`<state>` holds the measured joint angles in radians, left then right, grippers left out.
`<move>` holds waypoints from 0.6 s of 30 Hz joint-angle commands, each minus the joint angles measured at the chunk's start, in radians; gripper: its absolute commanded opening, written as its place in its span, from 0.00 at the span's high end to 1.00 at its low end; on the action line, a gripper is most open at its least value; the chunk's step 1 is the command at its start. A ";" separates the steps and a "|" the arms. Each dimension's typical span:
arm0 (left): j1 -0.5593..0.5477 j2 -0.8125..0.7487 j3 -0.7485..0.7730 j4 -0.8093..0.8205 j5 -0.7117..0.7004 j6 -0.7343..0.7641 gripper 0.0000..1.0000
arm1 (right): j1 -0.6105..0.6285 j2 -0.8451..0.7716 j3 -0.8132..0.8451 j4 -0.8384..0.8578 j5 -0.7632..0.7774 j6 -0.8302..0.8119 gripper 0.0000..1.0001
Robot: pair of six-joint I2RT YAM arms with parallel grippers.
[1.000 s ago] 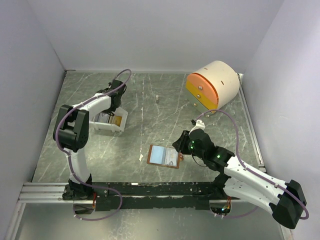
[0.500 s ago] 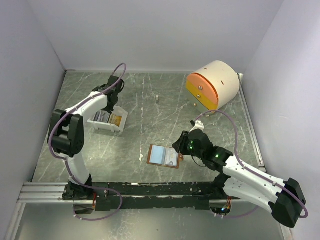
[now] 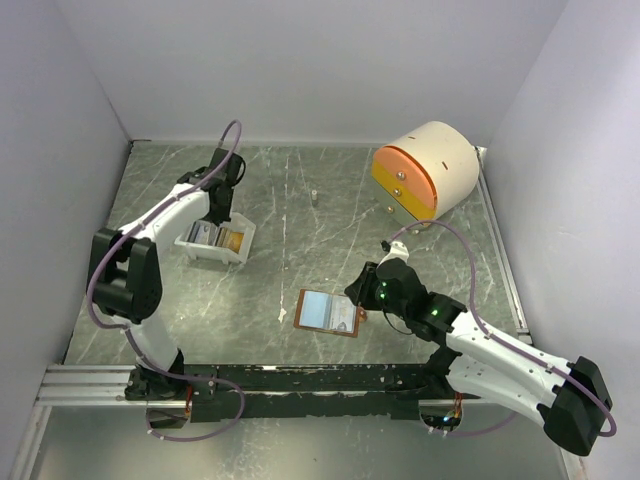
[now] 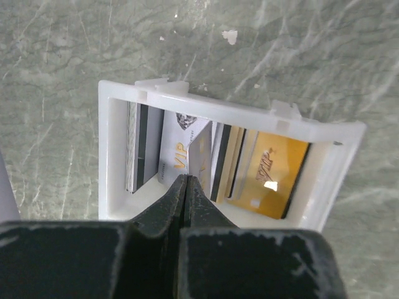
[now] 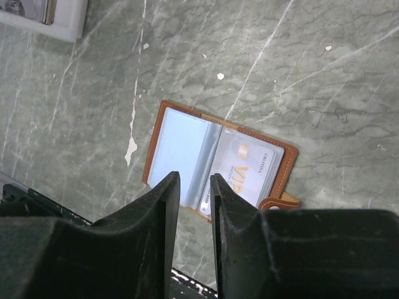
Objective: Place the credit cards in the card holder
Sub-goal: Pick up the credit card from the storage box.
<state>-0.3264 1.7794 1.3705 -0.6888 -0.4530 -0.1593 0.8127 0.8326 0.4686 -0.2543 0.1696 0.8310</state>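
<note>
I have the left pincer [image 4: 187, 182] pressed together over the credit cards [image 4: 176, 152], the right pincer [image 5: 195, 182] slightly spread above the card holder [image 5: 177, 143].

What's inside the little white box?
Standing on edge in the white tray are a gold card, a pale VIP card and dark-striped ones at the left. The left gripper, shut, covers the near side, so anything under it is hidden.

The white tray [image 5: 56, 15] is cut off at the right wrist view's top-left corner. The card holder [image 5: 181, 149] has its near edge hidden behind the right gripper [image 5: 193, 182]. From above, a tiny pale object [image 3: 314, 196] is too small to identify.
</note>
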 commanded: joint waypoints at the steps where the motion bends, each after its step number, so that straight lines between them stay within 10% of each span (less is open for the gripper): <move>1: -0.003 -0.093 0.016 -0.032 0.099 -0.053 0.93 | 0.001 -0.002 0.033 -0.001 0.014 -0.006 0.73; 18: -0.003 -0.431 -0.121 0.056 0.569 -0.180 0.93 | 0.000 0.009 0.067 -0.021 -0.005 0.066 0.74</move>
<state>-0.3267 1.3945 1.2991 -0.6884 -0.0948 -0.2798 0.8127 0.8360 0.5228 -0.2611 0.1562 0.8589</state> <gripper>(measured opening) 0.074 0.265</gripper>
